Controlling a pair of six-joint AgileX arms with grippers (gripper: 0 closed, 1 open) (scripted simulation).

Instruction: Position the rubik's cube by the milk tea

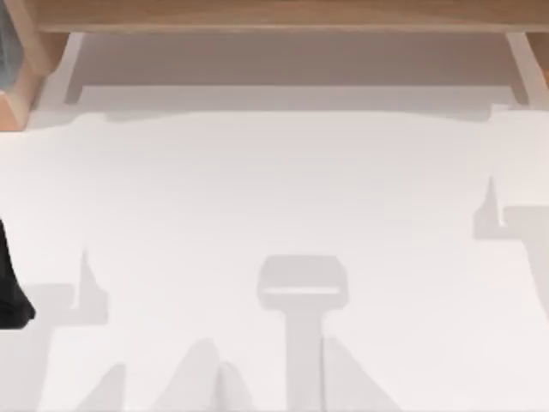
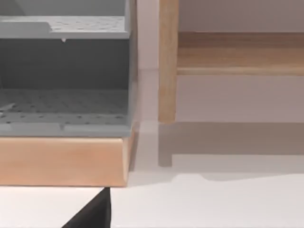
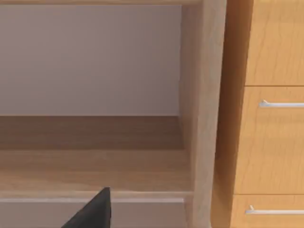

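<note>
Table (image 1: pixel 274 189) white; left arm (image 1: pixel 10 283) at left edge.

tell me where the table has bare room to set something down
The white table lies bare across its middle, from the wooden shelf frame along the far edge down to the near edge; only shadows fall there. At the left edge a dark part of the left arm juts in. In the left wrist view a grey perforated rack sits on a wooden base, beyond the table's left.
</note>
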